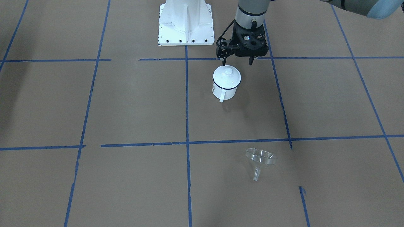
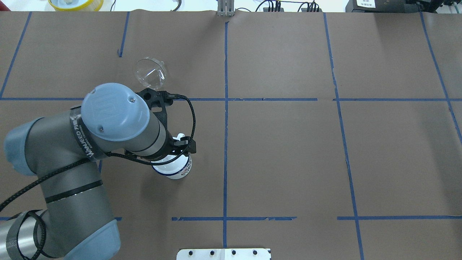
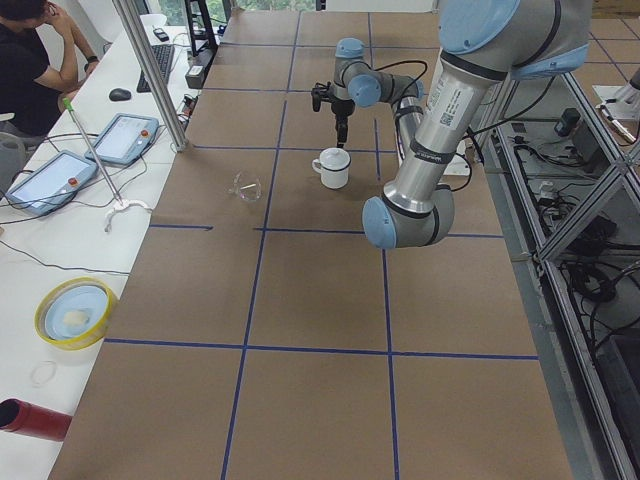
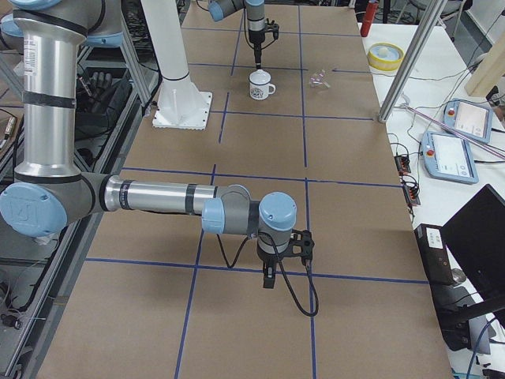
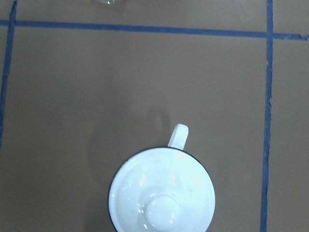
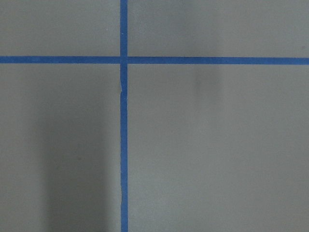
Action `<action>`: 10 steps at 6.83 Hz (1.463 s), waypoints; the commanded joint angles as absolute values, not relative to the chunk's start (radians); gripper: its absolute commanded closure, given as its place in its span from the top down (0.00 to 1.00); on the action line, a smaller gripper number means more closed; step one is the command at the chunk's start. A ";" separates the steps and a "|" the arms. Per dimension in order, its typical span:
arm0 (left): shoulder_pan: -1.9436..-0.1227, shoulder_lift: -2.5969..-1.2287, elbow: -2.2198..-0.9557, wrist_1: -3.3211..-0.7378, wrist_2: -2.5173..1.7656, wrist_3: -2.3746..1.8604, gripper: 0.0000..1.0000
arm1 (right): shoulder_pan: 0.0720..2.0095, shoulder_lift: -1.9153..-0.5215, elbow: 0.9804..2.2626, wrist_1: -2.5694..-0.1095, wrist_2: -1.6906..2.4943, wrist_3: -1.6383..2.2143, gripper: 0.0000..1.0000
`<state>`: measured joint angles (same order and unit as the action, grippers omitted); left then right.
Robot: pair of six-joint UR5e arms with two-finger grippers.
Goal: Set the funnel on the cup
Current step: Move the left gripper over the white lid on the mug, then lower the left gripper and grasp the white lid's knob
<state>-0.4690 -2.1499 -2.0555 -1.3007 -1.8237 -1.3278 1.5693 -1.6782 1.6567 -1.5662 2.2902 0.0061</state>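
Observation:
The cup (image 1: 224, 90) is a white enamel mug with a dark blue rim, standing upright near the robot base. A round white knobbed lid (image 1: 227, 75) sits on it. The left wrist view shows the lid (image 5: 161, 193) and the cup's handle (image 5: 178, 136) from above. The clear funnel (image 1: 260, 159) lies on its side on the paper, far from the cup, and also shows in the overhead view (image 2: 151, 73). My left gripper (image 1: 237, 61) hovers just above the cup's base-side edge, open and empty. My right gripper (image 4: 268, 276) shows only in the exterior right view, open and empty.
Brown paper with blue tape lines (image 1: 187, 104) covers the table. The white robot base (image 1: 186, 22) stands behind the cup. A yellow-rimmed bowl (image 3: 75, 310) and tablets (image 3: 120, 138) lie on the side bench beyond the table's edge.

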 commanded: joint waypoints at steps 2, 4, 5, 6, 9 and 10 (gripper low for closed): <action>-0.449 -2.131 -2.014 -1.355 -1.806 -1.348 1.00 | 1.569 -1.678 1.657 -1.566 2.290 0.006 1.00; -0.449 -2.120 -2.008 -1.358 -1.807 -1.344 0.94 | 1.569 -1.678 1.657 -1.566 2.290 0.006 1.00; -0.449 -2.120 -2.003 -1.358 -1.806 -1.344 0.91 | 1.569 -1.678 1.657 -1.566 2.290 0.006 1.00; -0.451 -2.118 -2.005 -1.358 -1.805 -1.323 0.87 | 1.569 -1.678 1.657 -1.566 2.290 0.006 1.00; -0.479 -2.118 -1.996 -1.358 -1.807 -1.287 0.75 | 1.569 -1.678 1.657 -1.566 2.290 0.006 1.00; -0.480 -2.118 -1.990 -1.358 -1.807 -1.287 0.71 | 1.569 -1.678 1.657 -1.566 2.290 0.006 1.00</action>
